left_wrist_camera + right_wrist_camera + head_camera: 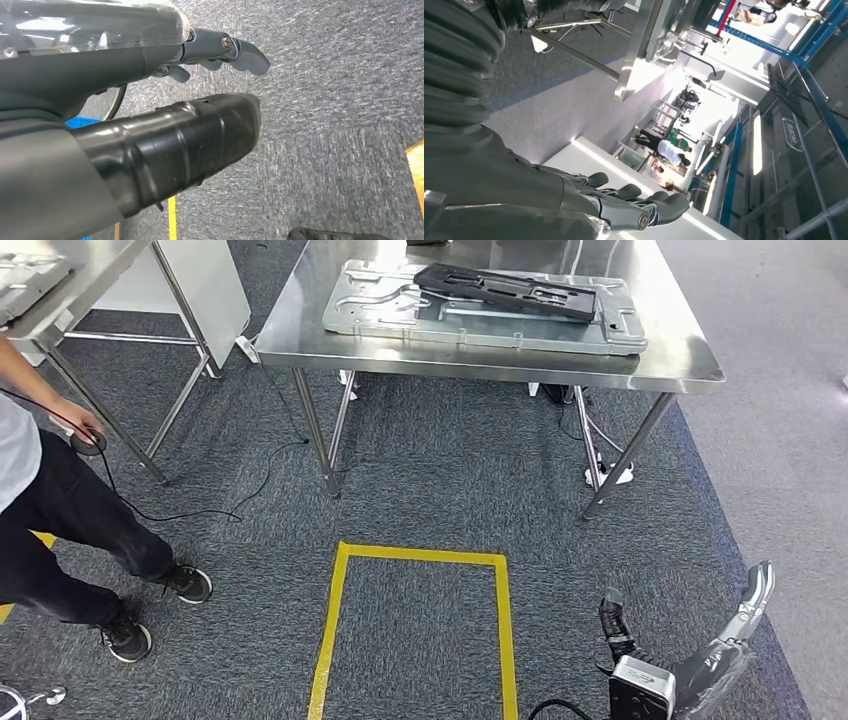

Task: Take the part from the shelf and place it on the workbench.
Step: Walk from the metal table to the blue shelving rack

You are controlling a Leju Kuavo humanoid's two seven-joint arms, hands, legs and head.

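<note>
A black flat part (508, 291) lies on a silver metal tray (400, 322) on the steel workbench (680, 365) ahead of me. My right hand (700, 655) hangs low at the bottom right over the carpet, fingers extended and apart, holding nothing. In the right wrist view that right hand (624, 200) shows straight fingers against the bright room. My left hand (215, 75) hangs over the grey carpet in the left wrist view, its thumb and fingers apart with nothing between them.
A person in dark trousers (70, 520) stands at the left, one hand on a black cable. A second steel table (60, 290) stands at the far left. A yellow taped rectangle (420, 558) marks the carpet before the workbench. Cables trail under the table legs.
</note>
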